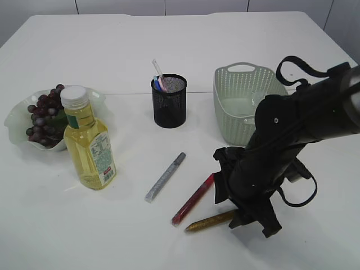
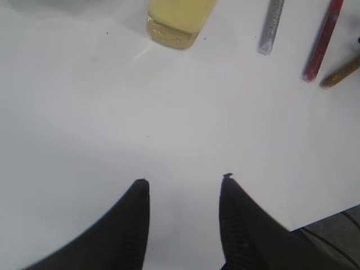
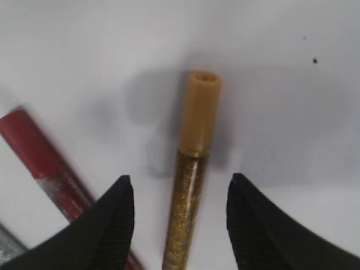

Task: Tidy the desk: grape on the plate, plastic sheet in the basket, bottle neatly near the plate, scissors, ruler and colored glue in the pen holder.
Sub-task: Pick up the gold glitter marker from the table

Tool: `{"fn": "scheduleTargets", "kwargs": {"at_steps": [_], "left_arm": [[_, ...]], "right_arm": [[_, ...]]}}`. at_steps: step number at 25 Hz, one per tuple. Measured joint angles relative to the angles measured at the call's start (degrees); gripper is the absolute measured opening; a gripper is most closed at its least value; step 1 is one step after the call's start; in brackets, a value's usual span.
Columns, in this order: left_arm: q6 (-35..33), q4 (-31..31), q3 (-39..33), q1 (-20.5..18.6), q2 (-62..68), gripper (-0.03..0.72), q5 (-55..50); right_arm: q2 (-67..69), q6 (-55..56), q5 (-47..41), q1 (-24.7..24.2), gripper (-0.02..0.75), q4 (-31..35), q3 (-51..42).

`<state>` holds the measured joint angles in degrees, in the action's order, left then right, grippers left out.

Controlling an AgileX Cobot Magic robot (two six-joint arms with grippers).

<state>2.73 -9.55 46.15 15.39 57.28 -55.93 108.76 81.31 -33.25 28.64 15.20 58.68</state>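
Right gripper [image 3: 179, 194] stands over the worktop [image 1: 169, 39], jaws released, straddling the gold glue [image 3: 191, 185] without touching it. The gold glue lies flat, just beside the red glue [image 3: 45, 163]. Left gripper [image 2: 184, 188]: jaws released, empty.

1. The counter [image 1: 169, 39] at the back is bare and wide.
2. The pen holder [image 1: 169, 101] and basket [image 1: 242, 101] stand well apart.
3. The red glue [image 3: 45, 163] lies just beside the gold glue [image 3: 194, 169], so that side is tight.
4. The bottle [image 1: 89, 140] stands beside the plate [image 1: 17, 115].
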Motion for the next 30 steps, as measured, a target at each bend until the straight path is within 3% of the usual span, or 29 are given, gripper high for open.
{"fn": "scheduleTargets", "kwargs": {"at_steps": [11, 14, 20, 30], "left_arm": [[0.00, 0.00, 0.00, 0.00, 0.00, 0.307, 0.33], [0.00, 0.00, 0.00, 0.00, 0.00, 0.307, 0.55], [0.00, 0.00, 0.00, 0.00, 0.00, 0.307, 0.68], [0.00, 0.00, 0.00, 0.00, 0.00, 0.307, 0.70]], "right_arm": [[2.35, 0.13, 0.31, 0.00, 0.379, 0.53, 0.36], [2.60, 0.16, 0.20, 0.00, 0.308, 0.72, 0.49], [2.73, -0.06, -0.01, 0.00, 0.088, 0.85, 0.58], [1.80, -8.14, -0.32, 0.00, 0.049, 0.34, 0.47]]}}
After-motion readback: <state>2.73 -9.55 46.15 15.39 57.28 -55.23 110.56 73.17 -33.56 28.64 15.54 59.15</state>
